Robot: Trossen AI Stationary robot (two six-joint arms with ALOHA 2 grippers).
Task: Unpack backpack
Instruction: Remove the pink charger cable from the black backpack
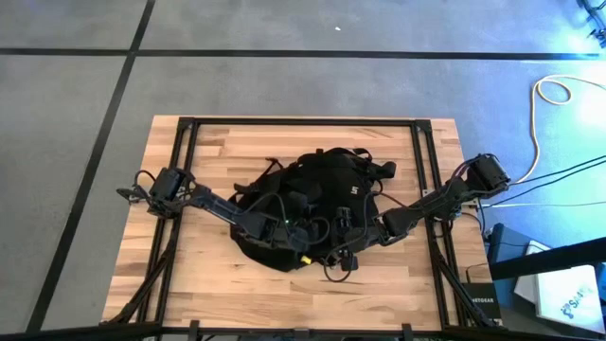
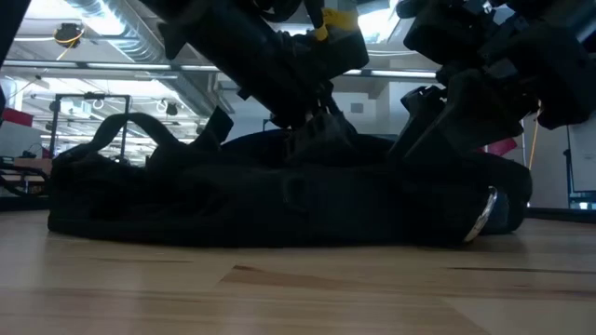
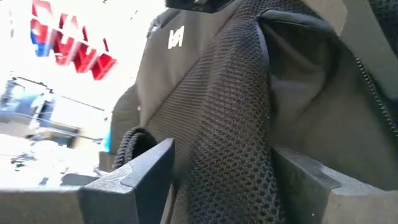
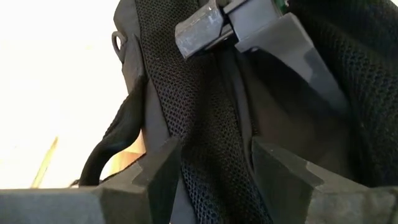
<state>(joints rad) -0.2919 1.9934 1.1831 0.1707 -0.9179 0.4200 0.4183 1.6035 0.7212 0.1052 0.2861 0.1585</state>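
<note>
On wood tabletop (image 1: 189,284), soft black mesh-strapped backpack (image 1: 322,180)

White logo on backpack (image 3: 176,38)

backpack (image 1: 322,185) | black soft fabric, mesh panels, white logo | lying flat, slumped, straps splayed | centre of wooden table

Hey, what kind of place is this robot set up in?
Probably a lab or workshop. A wooden table with a black frame stands on a smooth grey floor, cables trail beside it, and exposed ceiling ducts show behind the backpack.
</note>
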